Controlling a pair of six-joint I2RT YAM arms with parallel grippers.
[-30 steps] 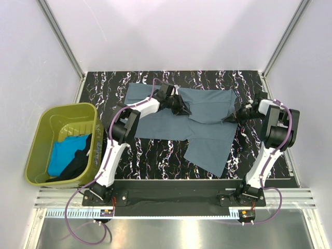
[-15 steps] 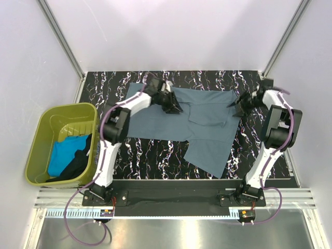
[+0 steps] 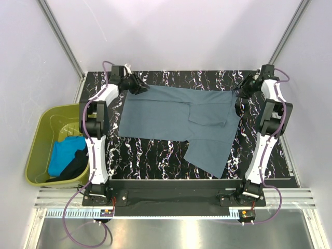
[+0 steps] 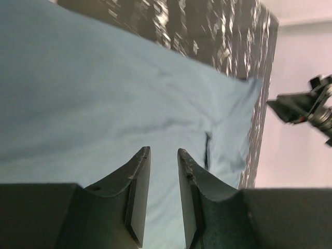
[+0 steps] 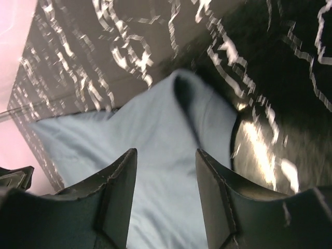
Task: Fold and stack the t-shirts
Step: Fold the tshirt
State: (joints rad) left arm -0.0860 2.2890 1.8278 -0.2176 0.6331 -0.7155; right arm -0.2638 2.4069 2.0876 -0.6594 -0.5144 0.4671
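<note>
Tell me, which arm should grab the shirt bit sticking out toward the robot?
Probably the right. That flap of the shirt lies nearer the right arm; the left arm stands farther off, by the tub. Both jaws are open and empty.

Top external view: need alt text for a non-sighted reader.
A slate grey-blue t-shirt lies spread across the black marbled table, with the left gripper and right gripper at its far corners. An olive-green tub left of the table holds a turquoise shirt and a black shirt.
</note>
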